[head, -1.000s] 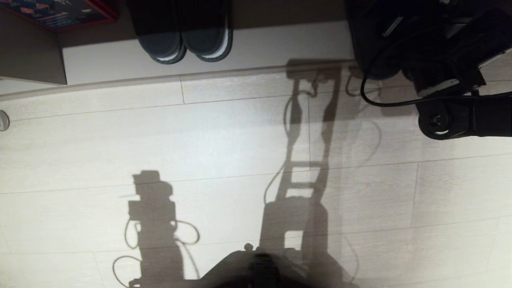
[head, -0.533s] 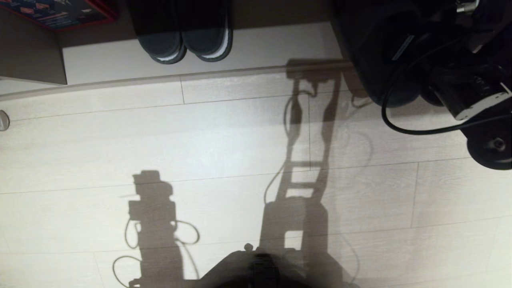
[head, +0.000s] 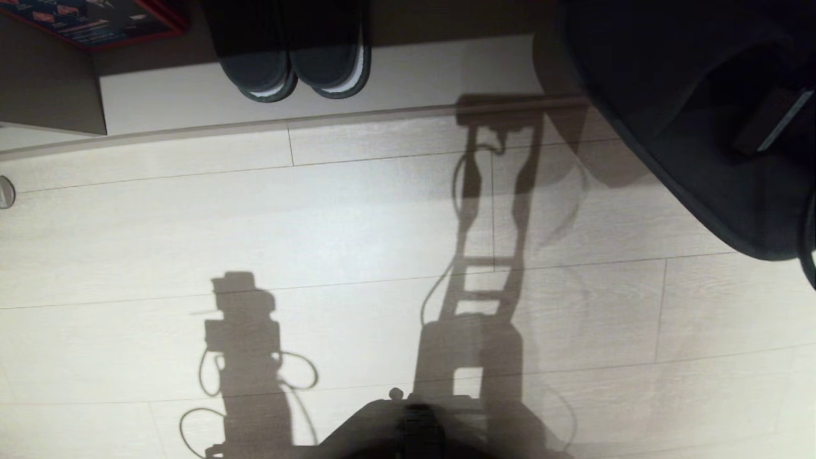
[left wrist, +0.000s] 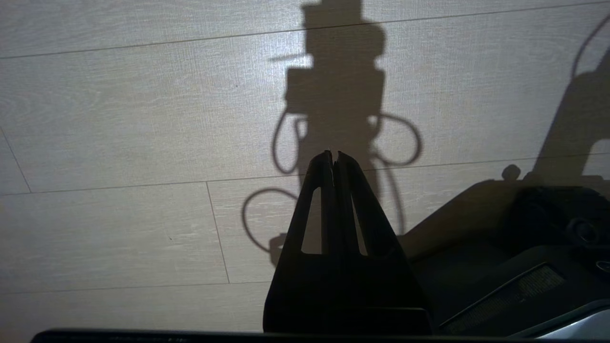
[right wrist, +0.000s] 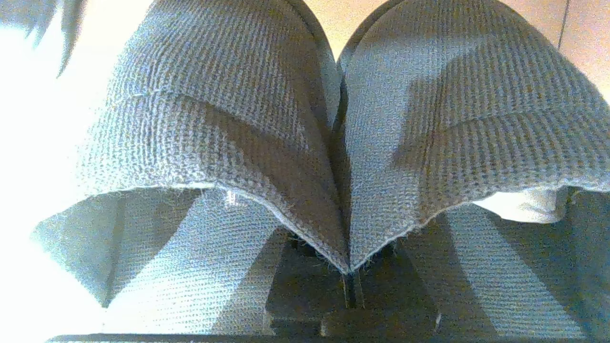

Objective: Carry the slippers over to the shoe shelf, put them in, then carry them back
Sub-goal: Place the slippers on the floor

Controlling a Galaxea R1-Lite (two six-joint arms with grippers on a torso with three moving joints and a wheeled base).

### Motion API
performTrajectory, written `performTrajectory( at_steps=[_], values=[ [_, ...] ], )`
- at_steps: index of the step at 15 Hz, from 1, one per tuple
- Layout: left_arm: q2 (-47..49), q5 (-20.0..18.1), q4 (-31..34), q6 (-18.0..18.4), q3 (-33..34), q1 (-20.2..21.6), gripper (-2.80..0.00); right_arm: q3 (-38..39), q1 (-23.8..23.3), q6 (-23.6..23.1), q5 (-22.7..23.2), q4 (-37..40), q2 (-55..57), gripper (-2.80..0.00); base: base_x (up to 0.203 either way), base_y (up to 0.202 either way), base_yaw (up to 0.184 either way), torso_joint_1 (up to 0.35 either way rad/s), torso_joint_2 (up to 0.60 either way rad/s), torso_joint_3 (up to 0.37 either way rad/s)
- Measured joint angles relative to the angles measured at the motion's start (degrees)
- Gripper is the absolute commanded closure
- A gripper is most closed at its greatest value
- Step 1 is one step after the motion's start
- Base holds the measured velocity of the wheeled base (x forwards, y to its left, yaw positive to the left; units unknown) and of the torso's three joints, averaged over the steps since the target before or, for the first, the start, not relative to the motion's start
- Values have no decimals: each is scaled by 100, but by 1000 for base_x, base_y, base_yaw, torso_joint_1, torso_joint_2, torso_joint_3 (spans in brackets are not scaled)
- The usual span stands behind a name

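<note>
The slippers (right wrist: 333,119), grey-blue knitted cloth with rounded toes, hang side by side in the right wrist view. My right gripper (right wrist: 350,281) is shut on their two inner edges, pinched together where the openings meet. In the head view the slippers (head: 688,127) are a big dark shape filling the upper right corner, raised above the floor in front of the shoe shelf (head: 446,70), and they hide the gripper. My left gripper (left wrist: 333,155) is parked low on the left, shut and empty over the floor.
A darker pair of slippers with white sole edges (head: 296,64) stands on the shelf's pale base board. A taupe panel (head: 44,83) and a red-edged box (head: 89,19) are at the far left. Pale plank floor (head: 319,223) spreads before the shelf, crossed by my own shadows.
My right arm has swung back from the shelf with the slippers, which now loom larger and lower at the right of the head view. The arm's joints and most of its cable have left that view.
</note>
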Motion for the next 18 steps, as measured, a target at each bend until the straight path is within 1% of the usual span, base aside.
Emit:
performTrajectory(
  at_steps=[3,5,7,10,12,15,16,18],
  values=[
    [0,0,-4,1,0,-2,0,409,46,-5,9,975,-963,0,0,0,0,0,0,0],
    [0,0,-4,6,0,-4,0,1148,7,22,17,1364,-1701,0,0,0,0,0,0,0],
    [0,0,-7,9,0,-4,0,1845,-135,53,33,1480,-2356,0,0,0,0,0,0,0],
    [0,0,-4,11,0,-4,0,2649,-621,66,149,1517,-3299,0,0,0,0,0,0,0],
    [0,-1,1,12,0,-4,0,3026,-997,72,281,1569,-3897,0,0,0,0,0,0,0],
    [0,-1,-2,9,0,-4,0,3500,-1516,105,453,1937,-4811,0,0,0,0,0,0,0],
    [0,-1,1,17,0,-4,0,3681,-1661,181,547,2096,-5088,0,0,0,0,0,0,0],
    [0,-6,3,23,0,-4,0,4081,-1768,352,802,2170,-5564,0,0,0,0,0,0,0]
  ],
)
